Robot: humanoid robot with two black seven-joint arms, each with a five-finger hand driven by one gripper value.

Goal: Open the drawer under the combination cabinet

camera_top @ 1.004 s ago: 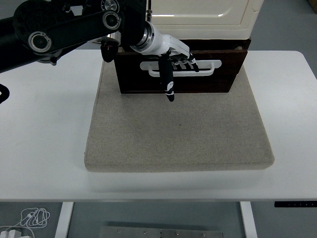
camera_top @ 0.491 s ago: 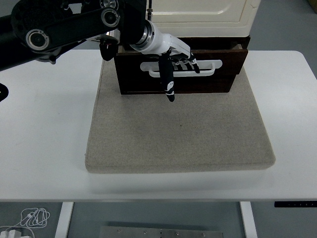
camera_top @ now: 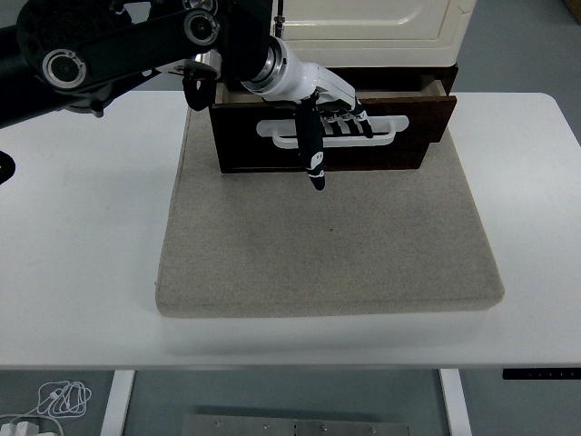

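A cream cabinet (camera_top: 372, 23) stands on a dark wooden base at the back of the grey mat (camera_top: 327, 236). The dark brown drawer (camera_top: 399, 145) in that base is pulled out a little, with a gap showing at its top right. Its front carries a white bar handle (camera_top: 386, 130). My left hand (camera_top: 331, 123), white and black, comes in from the upper left. Its fingers are hooked over the handle and its thumb (camera_top: 313, 150) points down across the drawer front. The right arm does not show.
The mat lies on a white table (camera_top: 82, 236). My black left arm (camera_top: 118, 50) crosses the back left of the table. The table's near edge runs along the bottom, with a cable on the floor (camera_top: 59, 397) below.
The drawer has slid out toward me, more on its right side. My left hand has moved with the handle, a little down and to the right.
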